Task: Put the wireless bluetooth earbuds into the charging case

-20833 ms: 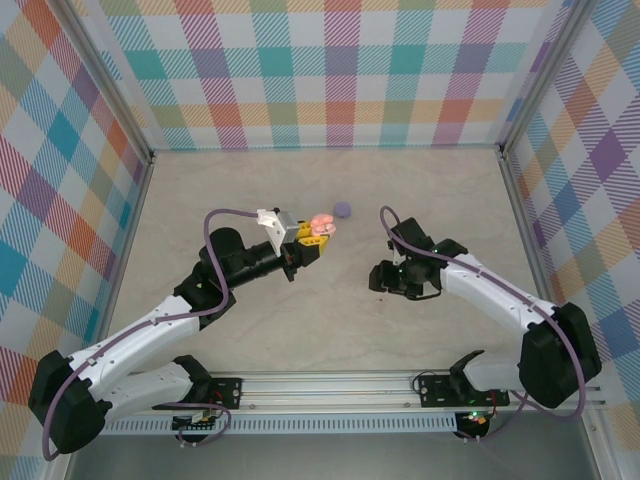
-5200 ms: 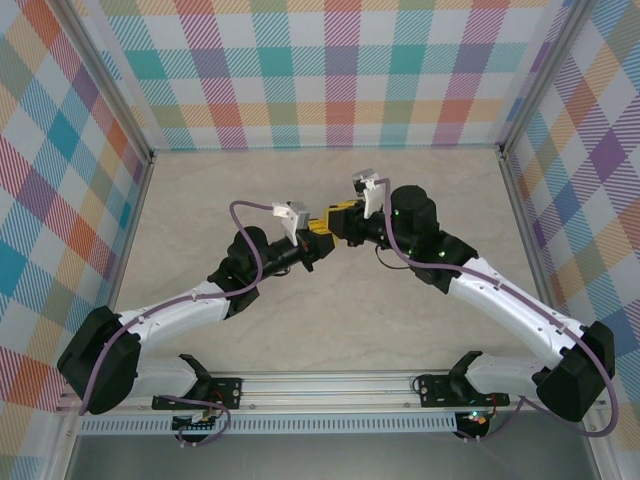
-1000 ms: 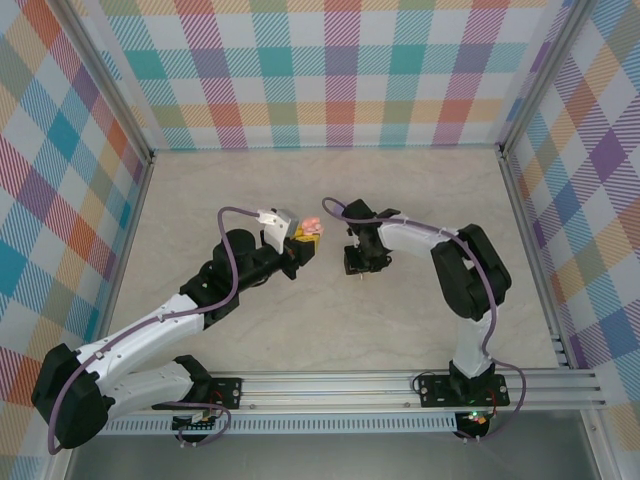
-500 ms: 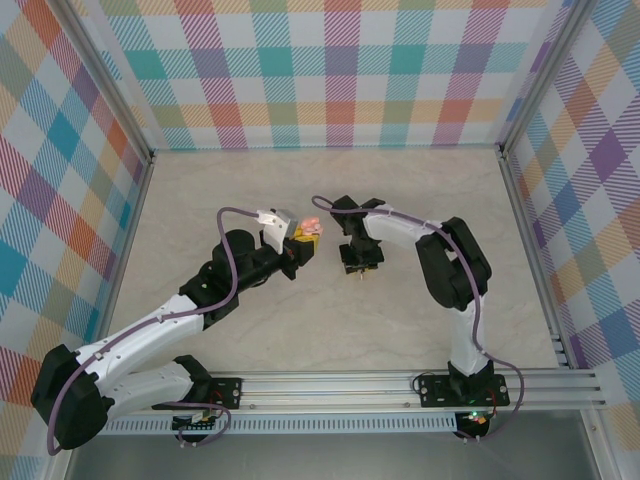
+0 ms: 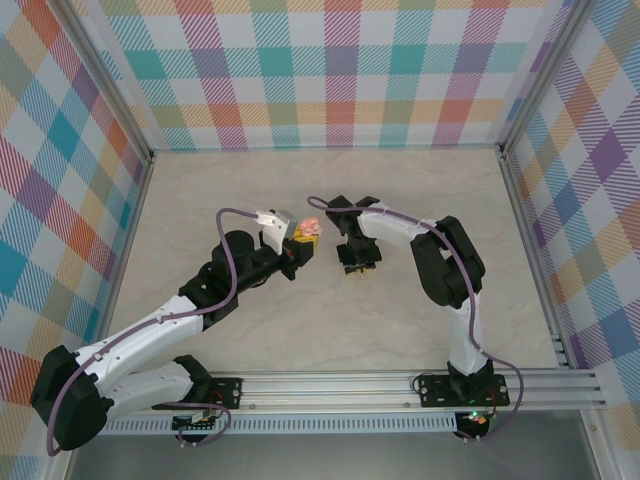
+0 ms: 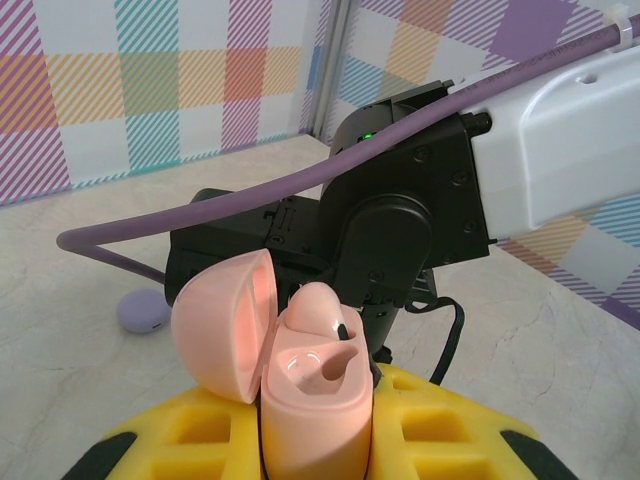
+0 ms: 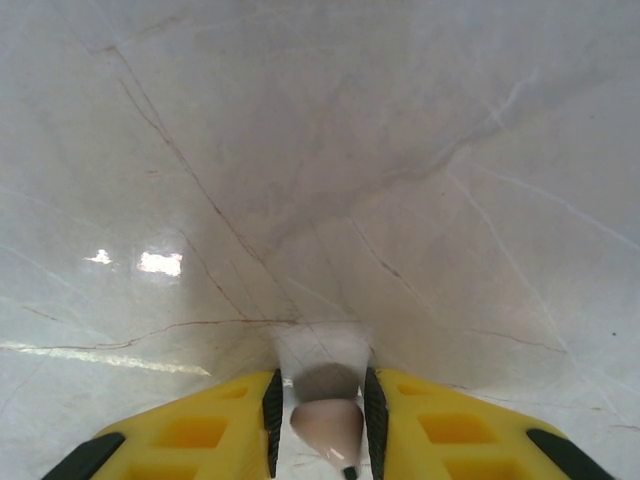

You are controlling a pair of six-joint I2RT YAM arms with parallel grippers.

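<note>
Pink earbud (image 7: 327, 425) between fingers of narrowed right gripper (image 7: 322, 398), long axis 12 to 6 o'clock, stem tip toward 6, on pale marbled tabletop (image 7: 320, 150), left gripper (image 5: 300, 241) clamping open charging case (image 6: 315, 400), plaid walls (image 5: 340, 70).

Seen from my left wrist, the charging case (image 6: 310, 400) is glossy pink plastic, smooth and glowing inside its lid, set between the matt yellow plastic fingers (image 6: 440, 425) of the left pincer (image 6: 318, 440); a smooth purple cable (image 6: 250, 205) crosses matt black and satin white housings behind it. The earbud (image 7: 327, 425) between the fingers of the right pincer (image 7: 322, 402) has a pale, smooth shell. I read the bench (image 7: 400, 150) as polished, veined marble-look stone that mirrors the lamps, and the near rail (image 5: 330, 385) as brushed metal.
</note>
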